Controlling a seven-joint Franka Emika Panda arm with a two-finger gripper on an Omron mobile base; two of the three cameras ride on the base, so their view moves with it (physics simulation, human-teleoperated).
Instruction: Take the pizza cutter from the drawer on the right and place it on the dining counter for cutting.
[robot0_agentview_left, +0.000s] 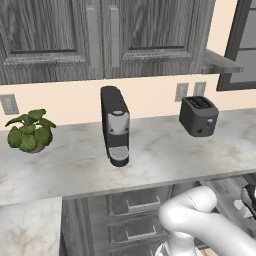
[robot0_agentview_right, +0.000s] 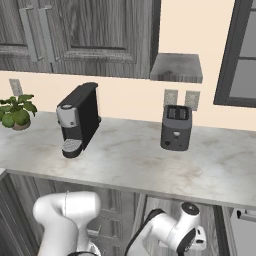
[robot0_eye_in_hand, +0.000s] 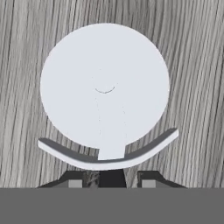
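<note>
The pizza cutter (robot0_eye_in_hand: 105, 87) looms close in the hand view, its round silvery-white wheel facing the camera above a curved guard. Its black handle (robot0_eye_in_hand: 112, 177) runs down between the two fingertips (robot0_eye_in_hand: 74, 180). My gripper (robot0_eye_in_hand: 111, 181) is open around that handle. Grey wood grain (robot0_eye_in_hand: 26, 65) lies behind the wheel. In the left base view the arm reaches down to the lower right, where the open drawer (robot0_agentview_left: 227, 187) shows under the worktop edge and part of the hand (robot0_agentview_left: 248, 197) sits at the frame edge. Part of a second marble counter, likely the dining counter, shows at the lower left.
On the long marble worktop (robot0_agentview_left: 165, 160) stand a black coffee machine (robot0_agentview_left: 115, 125), a dark toaster (robot0_agentview_left: 198, 116) and a potted plant (robot0_agentview_left: 29, 131). Grey wall cabinets (robot0_agentview_left: 100, 35) hang above. Closed drawers (robot0_agentview_left: 142, 205) sit below the worktop beside the arm.
</note>
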